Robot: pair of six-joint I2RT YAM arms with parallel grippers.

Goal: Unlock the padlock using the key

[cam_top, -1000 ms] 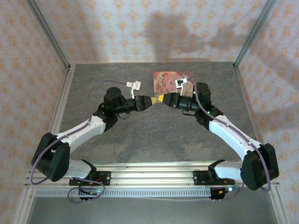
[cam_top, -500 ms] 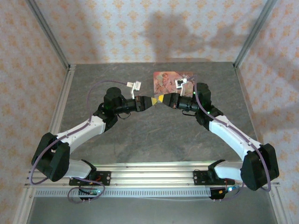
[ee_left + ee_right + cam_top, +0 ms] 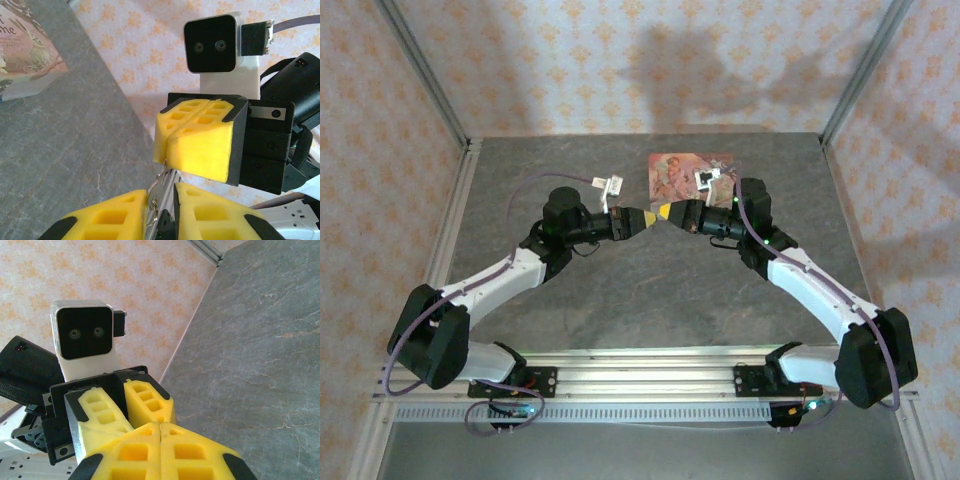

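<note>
Item 1: left gripper [image 3: 645, 217], black body with yellow foam-block fingers [image 3: 120, 215], raised off the grey stone-patterned table [image 3: 650, 300]. Fingers a narrow gap apart, open around item 3.

Item 2: right gripper [image 3: 164, 142], same make, tip to tip with item 1. Fingers pressed together along one seam; whether anything thin is pinched there cannot be told.

Item 3: thin silvery metal loop [image 3: 153, 194], seated in the gap between the left fingers and rising to touch the lower corner of the right fingers (whether it is the padlock's shackle or belongs to the key cannot be told). Held in the air between the two grippers, clear of the table.

Item 4: flat pink illustrated box [image 3: 688, 172], lying on the table just beyond the meeting point, beside the right wrist
</note>
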